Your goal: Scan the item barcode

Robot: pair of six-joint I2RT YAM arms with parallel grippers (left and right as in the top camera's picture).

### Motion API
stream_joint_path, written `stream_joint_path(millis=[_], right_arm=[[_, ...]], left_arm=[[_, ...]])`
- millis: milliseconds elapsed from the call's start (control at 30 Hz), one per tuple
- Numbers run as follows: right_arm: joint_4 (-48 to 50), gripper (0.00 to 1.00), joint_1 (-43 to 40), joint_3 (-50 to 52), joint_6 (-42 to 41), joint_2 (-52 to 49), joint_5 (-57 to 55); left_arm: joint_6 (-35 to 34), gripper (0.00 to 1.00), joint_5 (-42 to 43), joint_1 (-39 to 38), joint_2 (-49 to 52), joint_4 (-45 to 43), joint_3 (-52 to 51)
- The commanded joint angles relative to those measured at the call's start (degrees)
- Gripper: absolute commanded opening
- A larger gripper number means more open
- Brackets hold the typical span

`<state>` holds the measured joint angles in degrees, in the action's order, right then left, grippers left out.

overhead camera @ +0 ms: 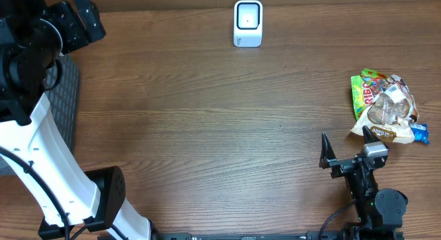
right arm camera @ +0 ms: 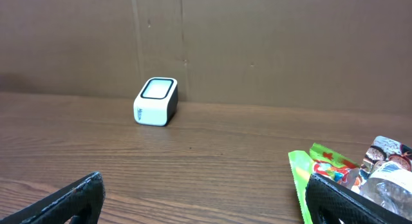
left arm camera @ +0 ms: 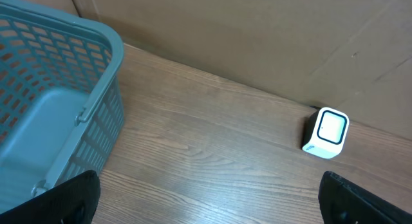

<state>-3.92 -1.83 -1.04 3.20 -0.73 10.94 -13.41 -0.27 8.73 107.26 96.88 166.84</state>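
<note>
A pile of snack packets (overhead camera: 386,105) lies at the table's right edge: a green one, a clear one with brown contents and a blue one. The white barcode scanner (overhead camera: 248,23) stands at the back centre. My right gripper (overhead camera: 349,152) sits just in front of the pile, open and empty. In the right wrist view the green packet (right arm camera: 322,167) lies by the right fingertip (right arm camera: 351,201), and the scanner (right arm camera: 156,102) is far ahead. My left gripper (overhead camera: 79,23) hangs open at the back left, holding nothing. Its wrist view shows the scanner (left arm camera: 325,132) to the right.
A teal plastic basket (left arm camera: 96,108) stands at the left, below my left gripper (left arm camera: 212,208); in the overhead view the basket (overhead camera: 67,95) is partly hidden by the arm. A cardboard wall (right arm camera: 257,44) runs along the table's back edge.
</note>
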Motion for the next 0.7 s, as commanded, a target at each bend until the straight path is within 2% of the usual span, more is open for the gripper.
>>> stream_joint_path(millis=[0, 667], right_arm=[[0.2, 1.0, 0.3, 0.6, -0.2, 0.6, -0.9], [0.2, 1.0, 0.3, 0.6, -0.2, 0.6, -0.9]], left_arm=[[-0.3, 1.0, -0.3, 0.2, 0.3, -0.1, 0.2], [-0.3, 1.0, -0.4, 0.2, 0.1, -0.1, -1.2]])
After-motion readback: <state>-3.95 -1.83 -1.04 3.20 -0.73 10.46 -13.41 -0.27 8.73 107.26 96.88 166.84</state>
